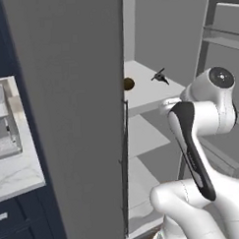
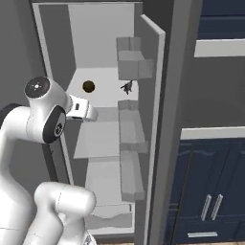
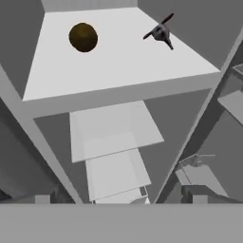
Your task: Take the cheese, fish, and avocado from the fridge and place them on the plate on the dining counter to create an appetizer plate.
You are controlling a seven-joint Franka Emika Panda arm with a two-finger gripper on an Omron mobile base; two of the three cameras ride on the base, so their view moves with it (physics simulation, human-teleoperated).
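Observation:
The fridge stands open in front of me. On its pale upper shelf lie the dark brown avocado at the left and the small dark grey fish to its right, well apart. Both also show from the base: avocado, fish. My gripper is open, nothing between its fingertips, and hangs in front of and below that shelf's front edge. The cheese, the plate and the dining counter are out of view.
Lower fridge shelves step down below the hand. Grey door racks line the open door on the right. The other grey door stands close on the left, with a marble worktop beyond it. Navy cupboards are at the right.

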